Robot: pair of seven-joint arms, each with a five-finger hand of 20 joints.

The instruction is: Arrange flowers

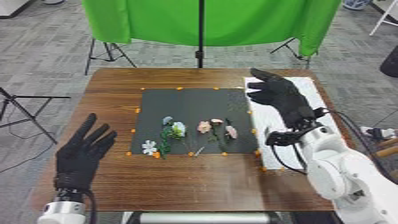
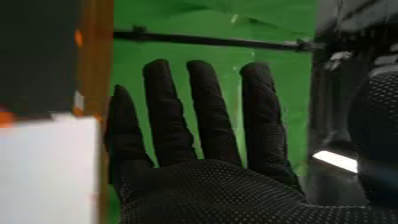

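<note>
In the head view my right hand point(image 1: 277, 95) is over the white sheet point(image 1: 306, 92) at the right, beside the dark mat point(image 1: 182, 110). My right hand point(image 2: 209, 182) has straight, spread fingers and holds nothing in the right wrist view. The left hand point(image 1: 82, 155), open, is at the table's left, apart from the mat. Artificial flowers lie on the mat's front half: a white flower point(image 1: 149, 147) at the left corner, a pale bloom point(image 1: 179, 129) with green leaves, a pink flower point(image 1: 204, 127) and another pink bloom point(image 1: 231, 132).
Orange tape marks point(image 1: 179, 88) border the mat on the brown table point(image 1: 124, 172). Behind the table a green cloth point(image 1: 160, 22) hangs from a black stand point(image 1: 201, 55). A black tripod point(image 1: 27, 117) stands to the left.
</note>
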